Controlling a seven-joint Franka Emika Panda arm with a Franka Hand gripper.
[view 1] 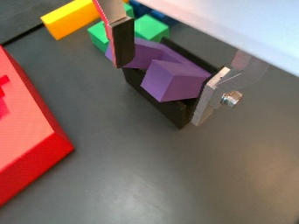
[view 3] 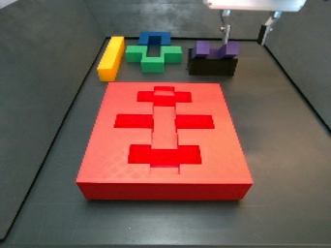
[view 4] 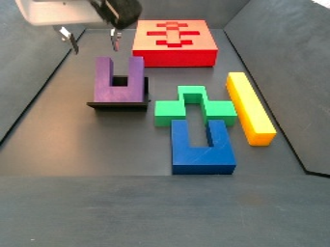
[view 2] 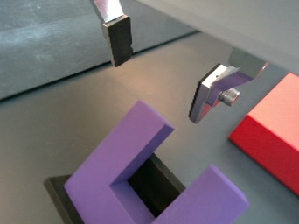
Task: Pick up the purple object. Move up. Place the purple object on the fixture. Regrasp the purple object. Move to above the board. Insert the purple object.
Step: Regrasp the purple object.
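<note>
- The purple object (view 3: pixel 215 50) sits on the fixture (view 3: pixel 214 67), prongs up, beyond the board's (view 3: pixel 163 136) far corner.
- The gripper (view 3: pixel 245 36) hovers just above the fixture, fingers (view 1: pixel 118 39) wide, empty.

A yellow bar (view 4: pixel 252 106) lies lengthwise at the right of a side view, on the dark floor (view 4: pixel 91 203). Just left of it sits a green block (view 4: pixel 194 108), its open side facing the prongs of a blue U-shaped block (view 4: pixel 203 150) in the lower middle. In a wrist view, yellow and green show at the upper left.
</note>
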